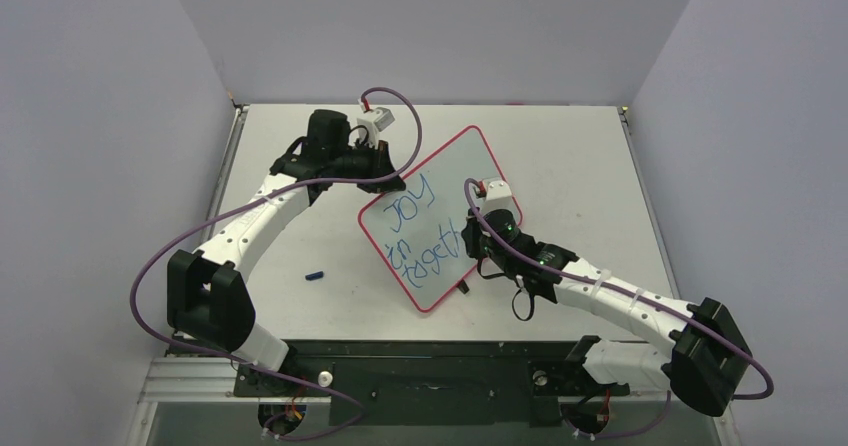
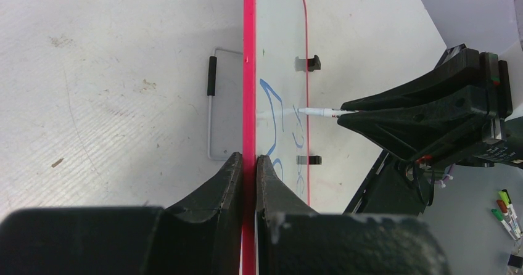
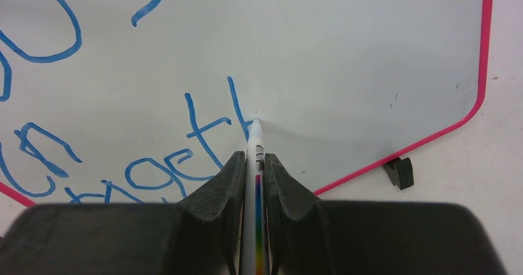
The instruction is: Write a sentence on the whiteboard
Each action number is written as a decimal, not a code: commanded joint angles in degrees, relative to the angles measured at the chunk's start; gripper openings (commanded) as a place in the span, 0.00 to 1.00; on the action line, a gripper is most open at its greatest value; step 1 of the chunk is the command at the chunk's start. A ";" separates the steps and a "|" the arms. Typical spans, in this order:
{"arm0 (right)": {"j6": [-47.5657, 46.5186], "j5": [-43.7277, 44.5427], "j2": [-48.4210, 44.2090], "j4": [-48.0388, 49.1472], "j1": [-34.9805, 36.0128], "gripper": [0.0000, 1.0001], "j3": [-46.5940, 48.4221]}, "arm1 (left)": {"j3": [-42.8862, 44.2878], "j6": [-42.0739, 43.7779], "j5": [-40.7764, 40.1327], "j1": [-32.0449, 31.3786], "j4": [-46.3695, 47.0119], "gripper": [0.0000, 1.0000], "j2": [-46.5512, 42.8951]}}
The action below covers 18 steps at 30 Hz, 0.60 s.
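Observation:
The whiteboard [image 1: 430, 216], white with a red-pink frame, stands tilted in the middle of the table and bears blue writing "JOY in togeth". My left gripper [image 1: 383, 173] is shut on its top edge; in the left wrist view the fingers [image 2: 231, 182] clamp the red frame [image 2: 249, 71]. My right gripper [image 1: 478, 234] is shut on a white marker [image 3: 255, 164] with a rainbow stripe. Its tip touches the board [image 3: 370, 53] at the arch of the "h". The marker also shows in the left wrist view [image 2: 314, 111], tip against the board.
A small blue marker cap [image 1: 315, 275] lies on the table left of the board. The board's black feet [image 3: 399, 171] rest on the table. A wire stand [image 2: 211, 102] shows behind the board. Spare markers [image 2: 507, 213] lie beyond the table edge.

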 commanded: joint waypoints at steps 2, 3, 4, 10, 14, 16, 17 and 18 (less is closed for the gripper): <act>0.29 2.62 0.57 0.01 -0.67 0.00 2.16 | 1.20 2.75 -1.03 -0.28 2.59 0.00 -1.46; 0.32 2.59 0.64 -0.03 -0.67 0.00 2.16 | 1.20 2.75 -1.08 -0.25 2.58 0.00 -1.47; 0.34 2.46 0.60 -0.08 -0.67 0.00 2.05 | 1.20 2.75 -1.09 -0.24 2.58 0.00 -1.44; 0.65 1.16 0.35 -0.76 -0.69 0.00 0.97 | 1.20 2.75 -1.09 -0.24 2.58 0.00 -1.43; 1.05 0.22 -0.80 -1.25 -0.58 0.00 -0.41 | 1.20 2.75 -1.06 -0.24 2.65 0.00 -1.51; 1.30 0.05 -1.36 -1.62 -0.58 0.00 -1.29 | 1.20 2.71 -0.98 -0.24 2.66 0.00 -1.58; 1.47 0.00 -1.53 -1.73 -0.55 0.00 -1.87 | 1.20 2.73 -1.03 -0.24 2.62 0.00 -1.54; 1.57 -0.11 -1.90 -1.78 -0.52 0.00 -2.22 | 1.20 2.75 -1.06 -0.24 2.59 0.00 -1.58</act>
